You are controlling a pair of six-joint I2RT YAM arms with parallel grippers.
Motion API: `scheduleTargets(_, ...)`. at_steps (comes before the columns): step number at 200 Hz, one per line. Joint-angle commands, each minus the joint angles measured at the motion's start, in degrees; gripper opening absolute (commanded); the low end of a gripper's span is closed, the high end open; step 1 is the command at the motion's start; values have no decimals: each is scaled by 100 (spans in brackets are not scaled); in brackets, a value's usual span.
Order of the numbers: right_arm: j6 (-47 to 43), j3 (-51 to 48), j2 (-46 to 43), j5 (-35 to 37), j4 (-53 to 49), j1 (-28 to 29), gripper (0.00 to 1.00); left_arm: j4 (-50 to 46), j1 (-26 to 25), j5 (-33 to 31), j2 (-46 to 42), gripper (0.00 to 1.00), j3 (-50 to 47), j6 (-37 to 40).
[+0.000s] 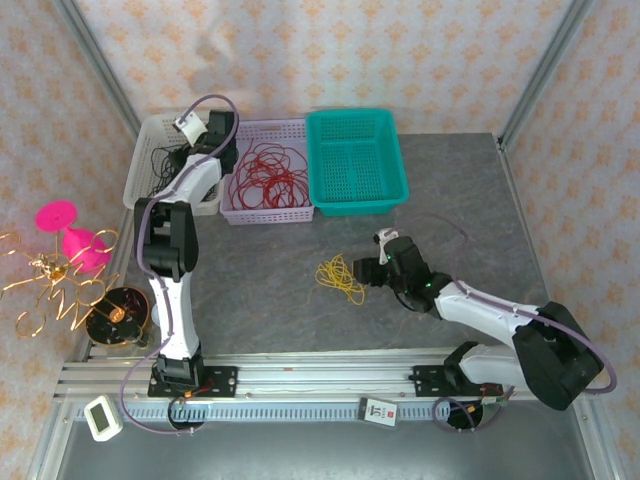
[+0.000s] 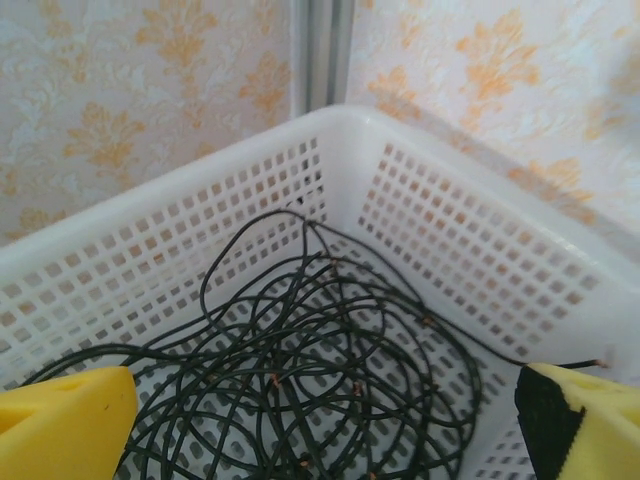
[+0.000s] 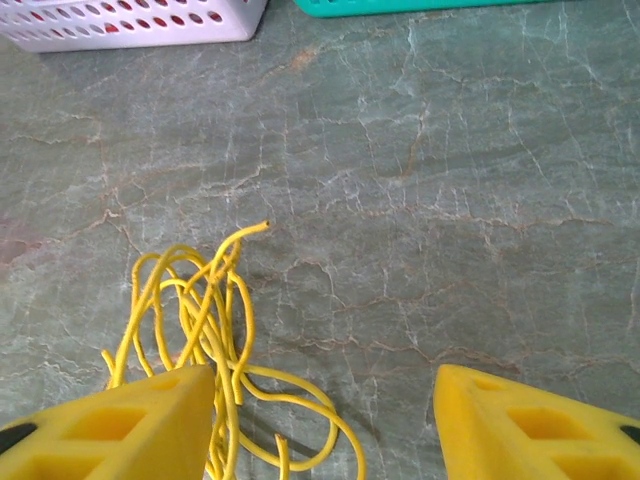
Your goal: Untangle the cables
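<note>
A robotics lab test cell is showing here: a left arm (image 1: 165,245) and a right arm (image 1: 480,310) are standing bolted to a slotted aluminium rail (image 1: 300,380), and metal frame posts (image 1: 545,70) are holding floral-patterned panels (image 1: 330,50) around the grey tabletop (image 1: 270,320).

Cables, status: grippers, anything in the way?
Left gripper open over thin black wires in white basket. Right gripper open beside loose yellow cable on table. Red cable loops in middle light-purple basket. Nothing blocking.
</note>
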Motion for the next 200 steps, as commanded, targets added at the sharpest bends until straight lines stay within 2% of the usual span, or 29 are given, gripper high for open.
scheduleTargets(1, 60, 309, -111, -30, -387, -6, 59, 348, -102, 213, -626, 99, 10, 245)
scheduleTargets(43, 189, 284, -118, -21, -924, -11, 57, 521, -433, 576, -1041, 98, -120, 657)
scheduleTargets(72, 429, 206, -118, -132, -1113, -11, 51, 796, -705, 1275, -1630, 88, -662, 826)
scheduleTargets(107, 510, 133, 112, -530, -838, -6, 42, 1321, -1264, 2090, -2667, 82, -2046, 1095)
scheduleTargets(127, 454, 286, 479, -711, -664, -8, 41, 1670, -1494, 2665, -3419, 67, -3012, 1048)
scheduleTargets(141, 408, 403, 752, -758, -657, -8, 41, 1866, -1654, 2959, -3852, 62, -3647, 1020)
scheduleTargets(174, 339, 509, 1170, -899, -636, -2, 37, 1570, -2107, 3284, -4402, 61, -4312, 1047)
scheduleTargets(200, 299, 517, 1240, -730, -586, -8, 25, 1636, -2380, 3541, -4630, 61, -4806, 1026)
